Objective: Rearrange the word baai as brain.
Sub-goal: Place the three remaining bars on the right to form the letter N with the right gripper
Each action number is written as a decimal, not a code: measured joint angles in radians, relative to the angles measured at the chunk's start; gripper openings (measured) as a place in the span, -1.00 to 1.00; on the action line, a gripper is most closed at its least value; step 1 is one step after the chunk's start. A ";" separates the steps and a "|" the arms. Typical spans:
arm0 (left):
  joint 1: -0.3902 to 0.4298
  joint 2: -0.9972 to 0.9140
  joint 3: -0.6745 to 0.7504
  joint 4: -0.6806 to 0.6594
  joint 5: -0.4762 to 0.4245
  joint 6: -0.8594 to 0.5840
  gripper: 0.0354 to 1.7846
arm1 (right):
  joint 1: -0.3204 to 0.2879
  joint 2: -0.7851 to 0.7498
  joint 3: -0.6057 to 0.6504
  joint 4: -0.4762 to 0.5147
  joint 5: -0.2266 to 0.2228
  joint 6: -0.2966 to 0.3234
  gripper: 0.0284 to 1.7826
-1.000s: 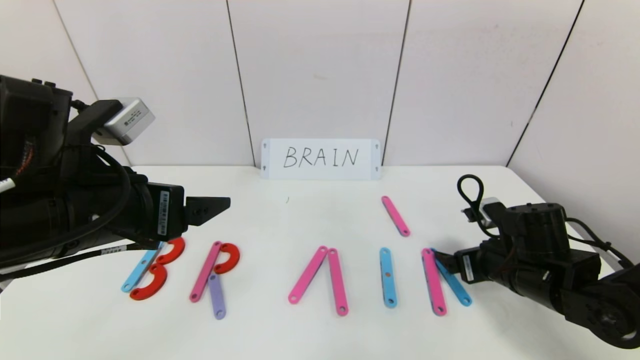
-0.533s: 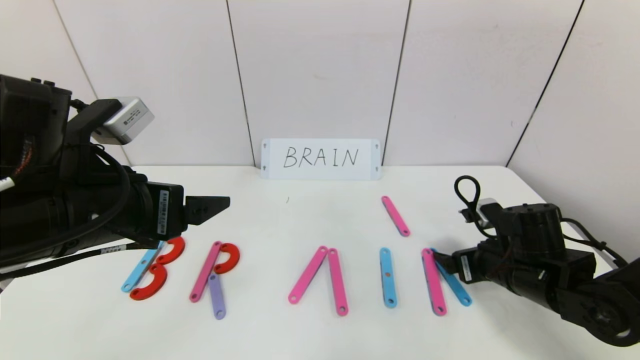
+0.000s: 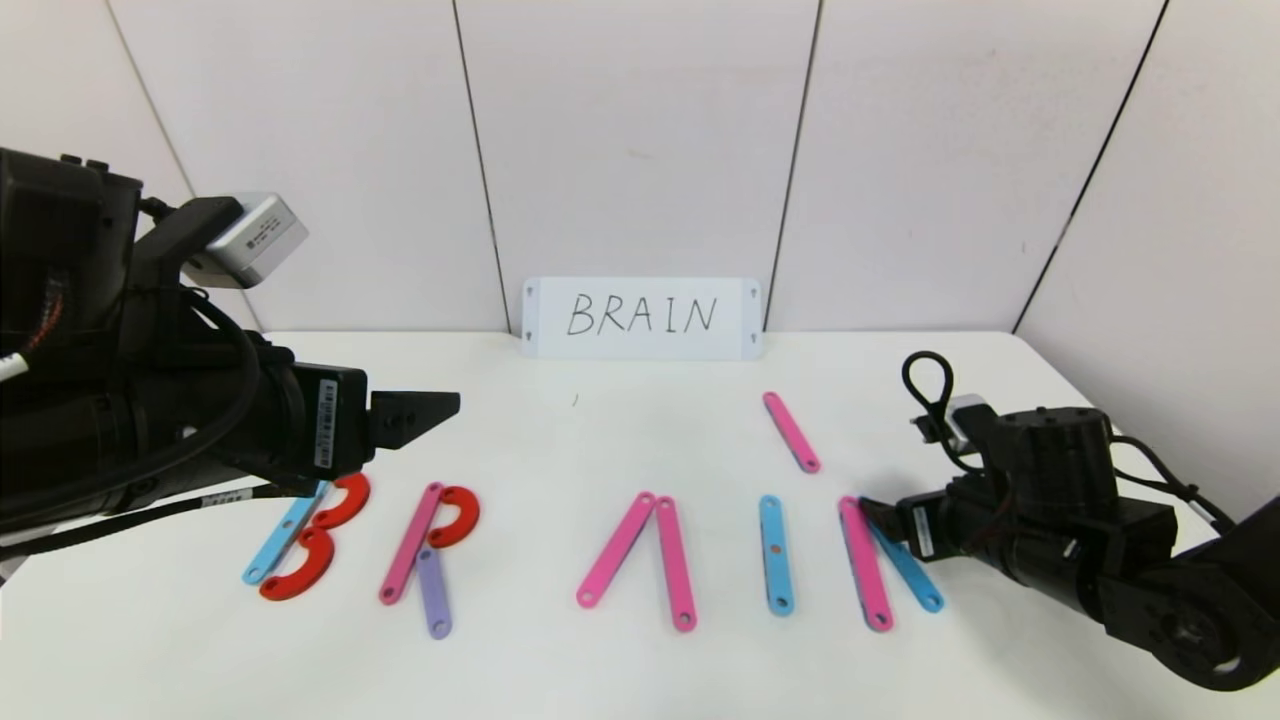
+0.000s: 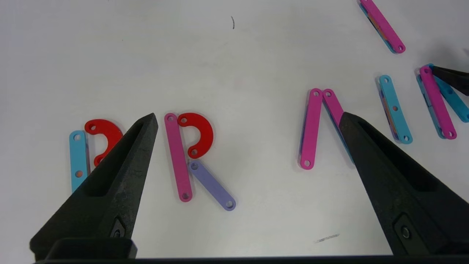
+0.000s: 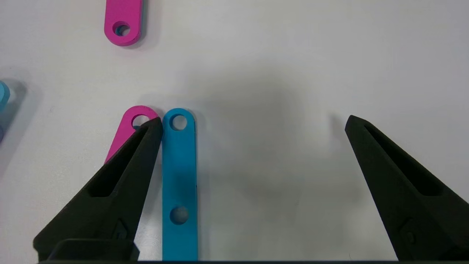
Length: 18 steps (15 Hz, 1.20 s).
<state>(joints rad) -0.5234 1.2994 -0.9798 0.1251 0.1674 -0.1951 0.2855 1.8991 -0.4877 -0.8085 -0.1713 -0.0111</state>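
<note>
Since the earlier frames, only the right gripper (image 3: 868, 508) has crept leftward; every piece lies as before except the N's pink upright, its top shifted slightly left. Left to right along the table's (image 3: 560, 440) front edge: the B (image 3: 305, 540), a blue strip with two red curves, stands complete near the front left corner, partly under the left gripper (image 4: 247, 119), which hovers wide open and empty. The R (image 3: 432, 545), a pink strip, red curve and purple leg, also reads complete. The A (image 3: 640, 555) has two pink legs joined at the top but no crossbar. The I (image 3: 775, 553) is a single blue strip. The N (image 3: 885, 560), toward the front right corner, has a pink upright and blue diagonal only. The right gripper, wide open and holding nothing, rests one fingertip (image 5: 148, 134) at the top of the pink upright. A spare pink strip (image 3: 791, 431) lies farther back. Judged remaining: the N's second upright, probably that spare, and perhaps the A's crossbar.
</note>
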 joint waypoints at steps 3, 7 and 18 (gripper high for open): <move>0.000 0.000 0.001 0.000 0.000 0.000 0.94 | 0.003 0.007 -0.001 -0.002 0.000 0.000 0.94; 0.000 0.000 0.001 0.000 0.000 0.000 0.94 | 0.002 0.008 -0.001 -0.003 -0.002 -0.001 0.94; 0.000 0.003 0.003 0.000 0.000 0.002 0.94 | 0.038 0.016 -0.208 0.057 0.013 -0.064 0.94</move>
<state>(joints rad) -0.5232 1.3023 -0.9766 0.1249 0.1674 -0.1932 0.3232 1.9147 -0.6960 -0.7515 -0.1587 -0.0755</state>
